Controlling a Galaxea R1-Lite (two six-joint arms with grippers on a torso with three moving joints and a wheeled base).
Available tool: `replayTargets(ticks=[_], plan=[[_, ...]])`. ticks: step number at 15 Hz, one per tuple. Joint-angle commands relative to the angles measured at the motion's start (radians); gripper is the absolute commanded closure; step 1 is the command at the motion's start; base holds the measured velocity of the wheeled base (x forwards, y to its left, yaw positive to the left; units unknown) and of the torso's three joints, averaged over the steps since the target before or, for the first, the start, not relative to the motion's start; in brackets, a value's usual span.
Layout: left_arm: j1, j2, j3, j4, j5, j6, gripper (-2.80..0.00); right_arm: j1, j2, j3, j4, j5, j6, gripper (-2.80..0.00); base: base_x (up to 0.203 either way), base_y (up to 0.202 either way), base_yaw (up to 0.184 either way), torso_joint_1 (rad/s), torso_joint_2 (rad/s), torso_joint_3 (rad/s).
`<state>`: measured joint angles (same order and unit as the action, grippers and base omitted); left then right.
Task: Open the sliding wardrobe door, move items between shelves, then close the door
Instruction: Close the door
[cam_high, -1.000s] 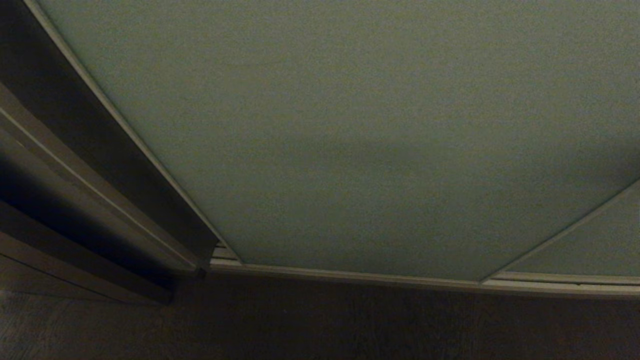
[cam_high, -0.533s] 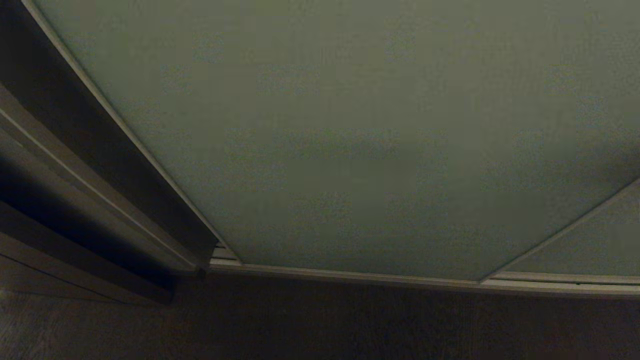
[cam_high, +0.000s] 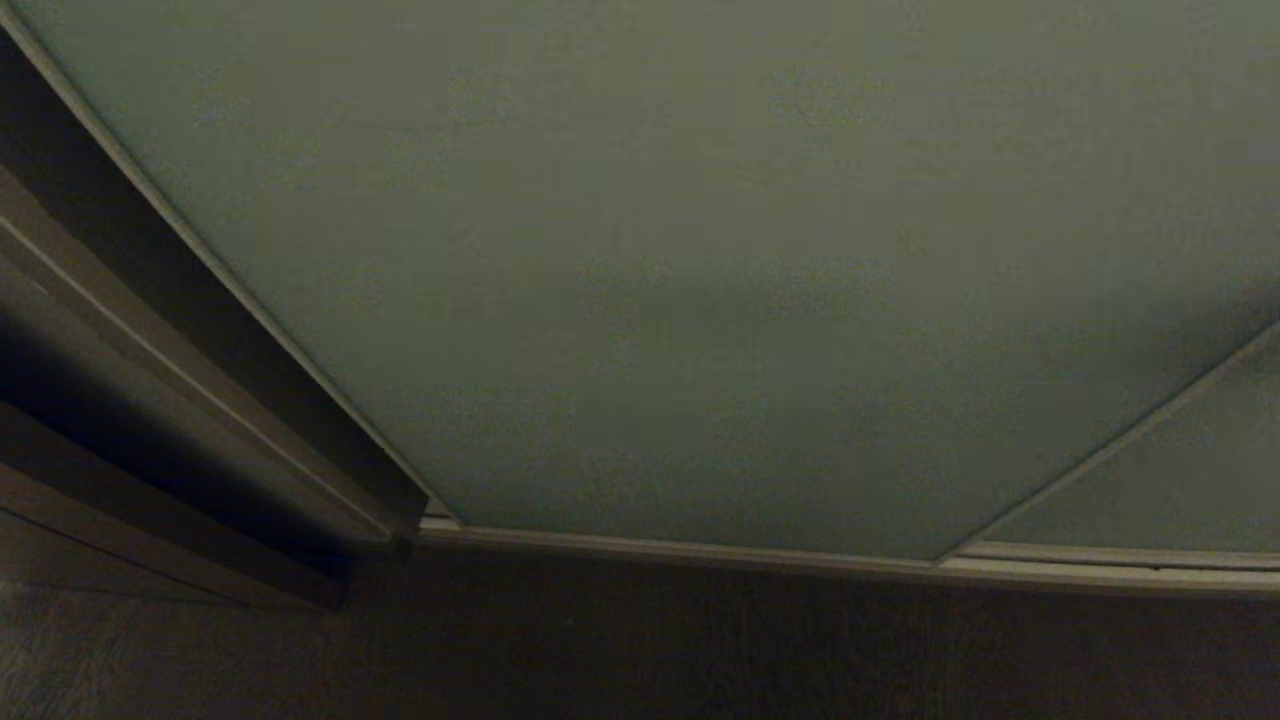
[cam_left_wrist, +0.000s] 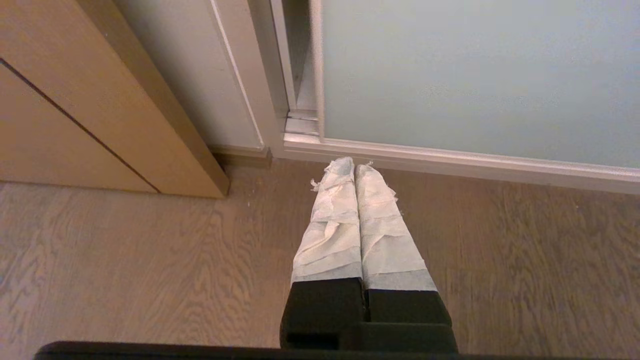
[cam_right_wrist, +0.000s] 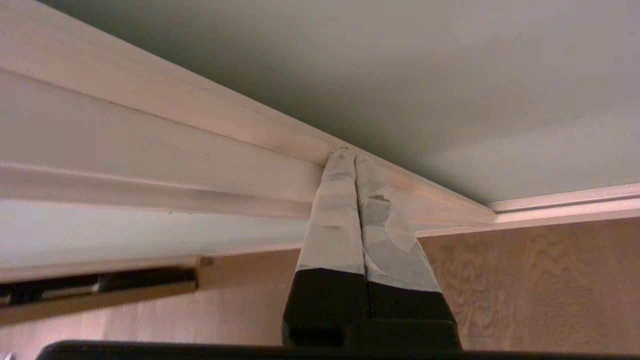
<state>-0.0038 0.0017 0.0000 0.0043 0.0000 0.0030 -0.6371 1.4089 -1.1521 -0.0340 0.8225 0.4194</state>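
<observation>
The sliding wardrobe door (cam_high: 700, 250), a pale grey-green panel in a thin beige frame, fills most of the head view. Its left edge runs close to the dark side panel (cam_high: 150, 330). A second like panel (cam_high: 1180, 470) shows at the right. In the right wrist view my right gripper (cam_right_wrist: 350, 152) is shut, its taped tips against the beige frame (cam_right_wrist: 260, 125) of the door (cam_right_wrist: 450, 75). My left gripper (cam_left_wrist: 354, 162) is shut and empty, parked low over the floor by the door (cam_left_wrist: 475, 75). The items and the shelves are hidden behind the door.
The bottom track (cam_high: 700, 550) runs along the dark wooden floor (cam_high: 700, 650). A light wooden cabinet (cam_left_wrist: 75, 110) stands on the floor to the left of the wardrobe frame (cam_left_wrist: 260, 100). Neither arm shows in the head view.
The door has slid a little to the left in the head view, narrowing the gap to the side panel. The side panel and floor have stayed put.
</observation>
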Motion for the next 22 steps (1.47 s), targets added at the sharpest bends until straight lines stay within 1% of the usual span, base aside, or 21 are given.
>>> replayTargets(ticks=[1, 4, 5, 6, 7, 8, 10, 12, 14, 16, 19, 22], plan=[[0.000, 0.001, 0.000, 0.000, 0.000, 0.000, 0.00, 0.019, -0.015, 0.011, -0.001, -0.013, 0.004, 0.00, 0.000, 0.000, 0.000, 0.000, 0.00, 0.000], [0.000, 0.001, 0.000, 0.000, 0.000, 0.000, 0.00, 0.021, -0.063, 0.071, -0.004, -0.018, -0.003, 0.00, 0.000, 0.000, 0.000, 0.000, 0.00, 0.000], [0.000, 0.001, 0.000, 0.000, 0.000, 0.000, 0.00, 0.025, -0.088, 0.113, -0.004, -0.019, -0.029, 0.00, 0.000, 0.000, 0.000, 0.000, 0.00, 0.000], [-0.001, 0.001, 0.000, 0.000, 0.000, 0.000, 0.00, 0.035, -0.113, 0.154, 0.004, -0.027, -0.100, 0.00, 0.000, 0.000, 0.000, 0.000, 0.00, 0.000], [-0.001, 0.001, 0.000, 0.000, 0.000, 0.000, 0.00, 0.058, -0.136, 0.194, 0.012, -0.072, -0.173, 0.00, 0.000, 0.000, 0.000, 0.000, 0.00, 0.000], [-0.001, 0.001, 0.000, 0.000, 0.000, 0.000, 0.00, 0.082, -0.151, 0.222, 0.015, -0.142, -0.210, 0.00, 0.000, 0.000, 0.000, 0.000, 0.00, 0.000], [0.000, 0.001, 0.000, 0.000, 0.000, 0.000, 0.00, 0.158, -0.191, 0.270, 0.014, -0.250, -0.228, 0.00, 0.000, 0.000, 0.000, 0.000, 0.00, 0.000], [-0.001, 0.001, 0.000, 0.000, 0.000, 0.000, 0.00, 0.218, -0.264, 0.334, -0.013, -0.337, -0.240, 0.00, 0.000, 0.000, 0.000, 0.000, 0.00, 0.000], [-0.001, 0.001, 0.000, 0.000, 0.000, 0.000, 0.00, 0.270, -0.353, 0.401, -0.025, -0.373, -0.270, 0.00, 0.000, 0.000, 0.000, 0.000, 0.00, 0.000], [-0.001, 0.001, 0.000, 0.000, 0.000, 0.000, 0.00, 0.326, -0.487, 0.479, -0.024, -0.401, -0.285, 0.00, 0.000, 0.000, 0.000, 0.000, 0.00, 0.000], [-0.001, 0.001, 0.000, 0.000, 0.000, 0.000, 0.00, 0.426, -0.744, 0.644, -0.022, -0.497, -0.306, 0.00, 0.000, 0.000, 0.000, 0.000, 0.00, 0.000], [-0.001, 0.001, 0.000, 0.000, 0.000, 0.000, 0.00, 0.469, -1.012, 0.798, -0.004, -0.578, -0.345, 0.00, 0.000, 0.000, 0.000, 0.000, 0.00, 0.000]])
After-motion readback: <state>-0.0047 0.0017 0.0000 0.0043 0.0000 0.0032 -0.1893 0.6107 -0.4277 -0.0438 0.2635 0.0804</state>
